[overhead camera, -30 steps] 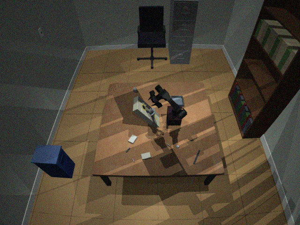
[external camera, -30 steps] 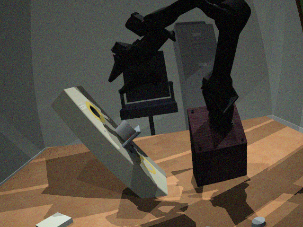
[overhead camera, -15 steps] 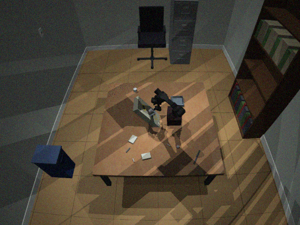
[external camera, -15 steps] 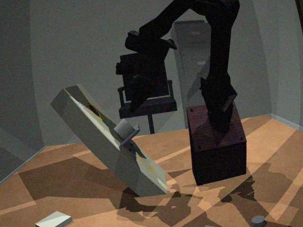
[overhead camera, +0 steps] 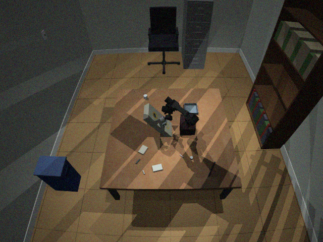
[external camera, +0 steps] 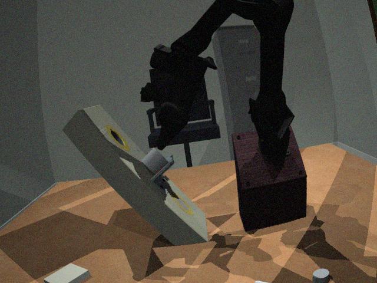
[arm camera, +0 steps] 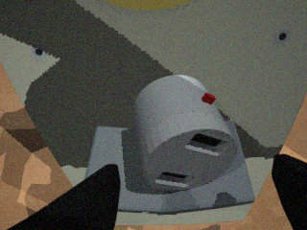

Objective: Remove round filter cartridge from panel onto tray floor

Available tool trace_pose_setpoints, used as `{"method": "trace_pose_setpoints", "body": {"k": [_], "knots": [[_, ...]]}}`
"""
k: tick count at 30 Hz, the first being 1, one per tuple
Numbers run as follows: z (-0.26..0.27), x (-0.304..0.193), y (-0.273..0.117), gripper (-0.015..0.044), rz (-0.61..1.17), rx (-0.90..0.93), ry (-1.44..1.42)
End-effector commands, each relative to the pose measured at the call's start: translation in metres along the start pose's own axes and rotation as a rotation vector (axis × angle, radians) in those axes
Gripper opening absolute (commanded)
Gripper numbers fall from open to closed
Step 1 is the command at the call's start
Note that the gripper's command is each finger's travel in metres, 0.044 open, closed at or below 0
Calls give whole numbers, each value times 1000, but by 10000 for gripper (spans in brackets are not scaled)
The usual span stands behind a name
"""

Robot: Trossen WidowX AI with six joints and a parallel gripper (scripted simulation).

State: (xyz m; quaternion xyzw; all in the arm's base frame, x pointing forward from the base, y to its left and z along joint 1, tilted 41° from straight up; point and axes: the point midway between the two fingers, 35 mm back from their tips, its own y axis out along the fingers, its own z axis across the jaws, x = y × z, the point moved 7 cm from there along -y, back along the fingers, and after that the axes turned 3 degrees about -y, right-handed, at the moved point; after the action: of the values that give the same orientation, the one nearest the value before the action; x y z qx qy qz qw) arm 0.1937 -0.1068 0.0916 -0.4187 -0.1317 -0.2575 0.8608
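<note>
The round filter cartridge [external camera: 154, 160] [arm camera: 184, 120] is a grey cylinder with two dark slots on its face and a red mark on its side. It is out of the panel's hole and lies on a grey ledge [external camera: 164, 171] [arm camera: 106, 149] on the tilted service panel [external camera: 106, 165] [arm camera: 230, 57]. The panel's upper opening [external camera: 117, 135] is dark inside a yellow ring. My gripper [external camera: 162, 145] [arm camera: 198, 171] is open and empty, its fingers spread to either side of the cartridge's slotted face in the wrist view. The blue-grey tray [overhead camera: 191, 108] stands behind the robot's base.
The robot's base block [overhead camera: 187, 127] [external camera: 272, 199] stands right of the panel. A white cup [overhead camera: 145, 96] stands behind the panel. Pale blocks [overhead camera: 143, 149] [overhead camera: 157, 167], a small round piece [overhead camera: 191, 157] [external camera: 320, 275] and small sticks lie on the table's front part.
</note>
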Motion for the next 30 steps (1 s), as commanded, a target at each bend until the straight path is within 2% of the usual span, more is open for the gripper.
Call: {"method": "trace_pose_setpoints", "body": {"k": [1,19,30], "knots": [[0,-2,9,305,8,-1,10],[2,-3,32,305,4,5,9],[2,-1,29,231,-1,6,1]]}}
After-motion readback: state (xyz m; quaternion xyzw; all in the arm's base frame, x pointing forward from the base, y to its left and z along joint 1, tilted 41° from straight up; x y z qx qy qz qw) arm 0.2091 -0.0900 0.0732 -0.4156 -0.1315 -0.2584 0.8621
